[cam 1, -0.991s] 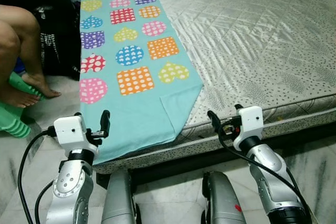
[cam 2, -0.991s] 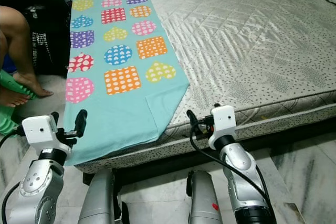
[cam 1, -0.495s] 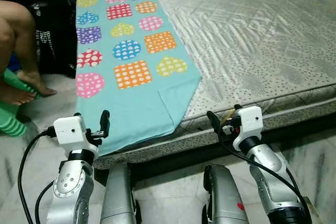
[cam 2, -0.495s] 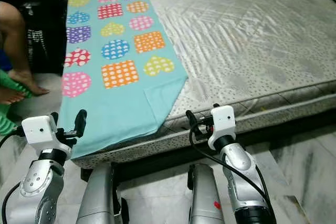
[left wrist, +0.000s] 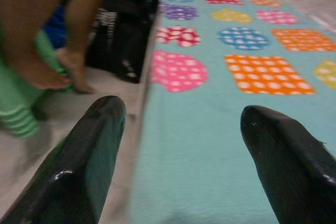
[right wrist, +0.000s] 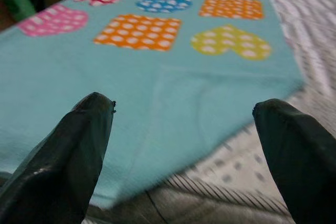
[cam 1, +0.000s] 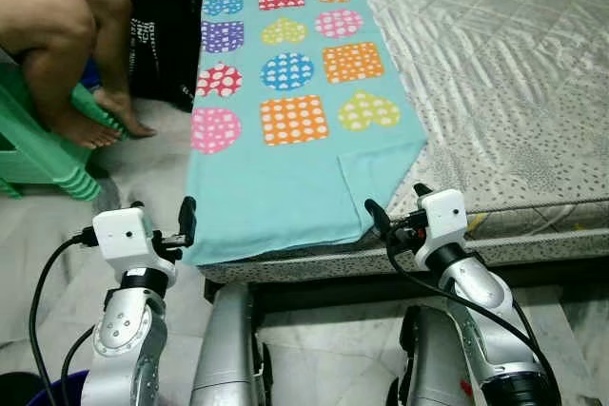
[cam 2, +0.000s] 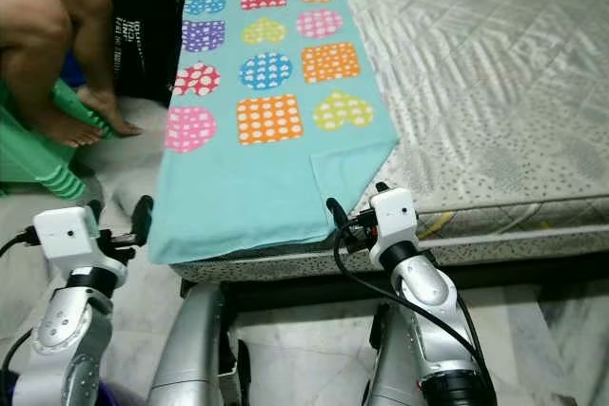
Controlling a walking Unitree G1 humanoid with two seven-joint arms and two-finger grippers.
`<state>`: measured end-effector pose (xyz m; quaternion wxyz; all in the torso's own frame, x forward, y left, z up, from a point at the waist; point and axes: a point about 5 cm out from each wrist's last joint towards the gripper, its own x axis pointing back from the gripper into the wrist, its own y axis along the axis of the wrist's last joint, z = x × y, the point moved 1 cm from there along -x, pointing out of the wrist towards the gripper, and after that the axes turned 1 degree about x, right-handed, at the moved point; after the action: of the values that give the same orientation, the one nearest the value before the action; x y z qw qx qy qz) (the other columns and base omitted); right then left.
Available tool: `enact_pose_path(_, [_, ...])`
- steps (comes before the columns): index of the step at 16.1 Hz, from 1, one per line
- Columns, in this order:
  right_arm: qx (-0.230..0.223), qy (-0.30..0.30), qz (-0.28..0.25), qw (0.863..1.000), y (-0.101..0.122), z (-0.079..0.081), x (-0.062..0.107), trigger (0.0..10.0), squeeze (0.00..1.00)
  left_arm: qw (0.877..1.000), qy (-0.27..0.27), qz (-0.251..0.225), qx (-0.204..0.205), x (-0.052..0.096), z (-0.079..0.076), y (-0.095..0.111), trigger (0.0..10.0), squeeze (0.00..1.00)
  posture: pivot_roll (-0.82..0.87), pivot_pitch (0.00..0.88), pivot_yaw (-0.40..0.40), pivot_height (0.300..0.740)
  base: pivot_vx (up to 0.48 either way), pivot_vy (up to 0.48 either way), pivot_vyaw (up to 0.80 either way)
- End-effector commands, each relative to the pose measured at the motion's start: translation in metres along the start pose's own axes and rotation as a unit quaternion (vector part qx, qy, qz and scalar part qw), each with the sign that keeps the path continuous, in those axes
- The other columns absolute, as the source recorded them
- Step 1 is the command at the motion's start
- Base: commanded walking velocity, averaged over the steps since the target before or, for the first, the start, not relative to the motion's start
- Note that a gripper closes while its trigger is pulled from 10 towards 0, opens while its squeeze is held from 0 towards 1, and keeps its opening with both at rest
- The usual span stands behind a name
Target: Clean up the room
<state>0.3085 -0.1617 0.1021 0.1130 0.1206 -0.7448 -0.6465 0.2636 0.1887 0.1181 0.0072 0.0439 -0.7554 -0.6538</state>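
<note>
A turquoise cloth (cam 1: 285, 178) printed with dotted hearts and squares lies along the left side of a grey quilted mattress (cam 1: 514, 73). Its near end drapes over the bed's front edge, with one corner folded. My left gripper (cam 1: 160, 220) is open and held just short of the cloth's near left corner, with nothing between its fingers (left wrist: 100, 124). My right gripper (cam 1: 395, 204) is open too, close in front of the folded corner. The cloth (right wrist: 173, 93) spreads beyond its fingers (right wrist: 89, 124).
A person sits on a green plastic stool (cam 1: 43, 154) at the left, bare feet (cam 1: 90, 128) on the floor. A black bag (cam 1: 166, 35) stands between the person and the bed. My two silver legs (cam 1: 228, 349) stand on pale marble floor before the bed.
The camera has swung left and drawn back slightly from the bed, so the cloth's near edge now sits right in front of both grippers. The arms keep the same pose, fingers still open.
</note>
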Motion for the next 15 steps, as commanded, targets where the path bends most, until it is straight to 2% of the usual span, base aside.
enact_pose_path(1, [-0.004, -0.003, 0.008, 1.0, -0.0039, -0.0014, 0.0036, 10.0, 0.0, 1.0, -0.003, 0.001, -0.003, 0.0022, 0.0013, -0.0002, 10.0, 0.0, -0.06, 0.187, 0.072, 0.526, 0.0, 0.0, 0.0])
enact_pose_path(3, [-0.008, -0.005, 0.008, 1.0, -0.0044, -0.0016, 0.0037, 10.0, 0.0, 1.0, -0.005, 0.001, -0.003, 0.0022, 0.0013, 0.0, 10.0, 0.0, -0.06, 0.189, 0.074, 0.526, 0.0, 0.0, 0.0])
enact_pose_path(6, [0.001, 0.004, 0.003, 1.0, -0.0032, 0.0, 0.0034, 10.0, 0.0, 1.0, -0.009, 0.0, -0.003, 0.0021, 0.0009, 0.0001, 10.0, 0.0, -0.06, 0.189, 0.074, 0.526, 0.244, 0.0, 0.0])
enact_pose_path(11, [-0.003, 0.004, 0.004, 1.0, -0.0037, 0.0, 0.0036, 10.0, 0.0, 1.0, -0.013, 0.003, -0.003, 0.0018, -0.0001, -0.0006, 10.0, 0.0, -0.06, 0.189, 0.074, 0.526, 0.245, 0.0, 0.65])
enact_pose_path(15, [-0.008, 0.003, 0.007, 1.0, -0.0043, -0.0002, 0.0037, 10.0, 0.0, 1.0, -0.007, 0.008, -0.002, 0.0013, 0.0, -0.002, 10.0, 0.0, -0.06, 0.192, 0.076, 0.526, 0.127, 0.0, 0.0])
